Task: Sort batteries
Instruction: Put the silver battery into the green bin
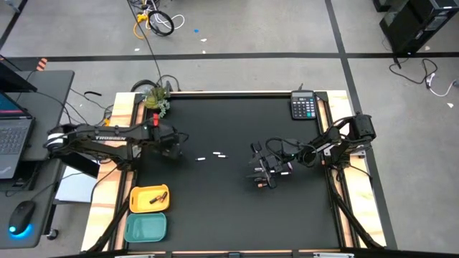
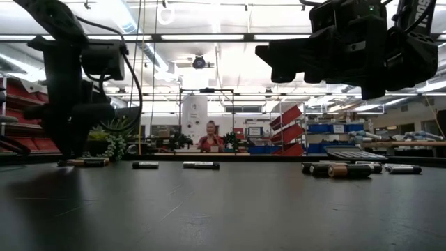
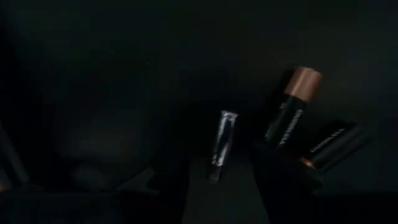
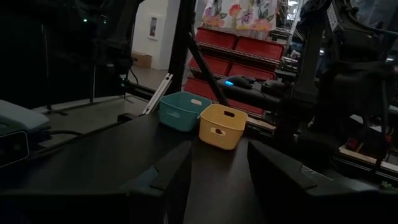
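Your left gripper (image 1: 174, 148) hovered, jaws spread, over batteries (image 3: 222, 144) at the mat's left; next, lower and pinch one, while your right gripper (image 1: 267, 172) waited part-open, empty.

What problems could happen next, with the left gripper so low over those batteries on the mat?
1. The left gripper, open, hangs close over a slim silvery battery with two dark copper-ended batteries right beside it. Closing here may catch or nudge a neighbour and send it rolling.
2. The yellow bin and teal bin touch each other, so a careless drop may land in the wrong one.
3. The right gripper hangs over another cluster and could scatter it.
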### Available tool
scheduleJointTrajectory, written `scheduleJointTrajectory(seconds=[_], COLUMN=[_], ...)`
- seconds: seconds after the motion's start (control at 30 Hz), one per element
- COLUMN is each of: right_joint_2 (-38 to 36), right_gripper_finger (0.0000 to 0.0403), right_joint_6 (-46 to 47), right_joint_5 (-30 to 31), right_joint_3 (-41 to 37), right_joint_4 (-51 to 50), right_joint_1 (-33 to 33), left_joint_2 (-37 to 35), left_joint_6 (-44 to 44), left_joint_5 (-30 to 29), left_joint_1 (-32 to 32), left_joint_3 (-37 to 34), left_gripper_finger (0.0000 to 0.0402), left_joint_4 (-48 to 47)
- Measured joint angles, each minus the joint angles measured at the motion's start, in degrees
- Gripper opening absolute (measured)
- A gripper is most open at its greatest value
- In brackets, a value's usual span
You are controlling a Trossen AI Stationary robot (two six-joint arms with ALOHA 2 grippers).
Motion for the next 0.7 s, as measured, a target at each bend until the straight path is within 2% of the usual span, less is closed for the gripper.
scheduleJointTrajectory(seconds=[0.23,0.4,0.6,0.7], right_joint_2=[0.00,0.00,0.00,0.00], right_gripper_finger=[0.0169,0.0169,0.0169,0.0169], right_joint_6=[0.00,0.00,0.00,0.00], right_joint_5=[0.00,0.00,0.00,0.01], right_joint_3=[0.00,0.00,0.00,0.00], right_joint_4=[-0.01,-0.01,-0.03,-0.03], right_joint_1=[0.00,0.00,-0.02,-0.01], left_joint_2=[0.00,0.00,-0.15,-0.15], left_joint_6=[4.27,6.03,6.09,5.97], left_joint_5=[2.08,5.30,7.32,7.66], left_joint_1=[4.20,6.72,7.31,7.31], left_joint_3=[-0.11,-2.66,-4.90,-4.92], left_gripper_finger=[0.0175,0.0164,0.0149,0.0128], left_joint_4=[-0.10,2.10,4.81,5.01])
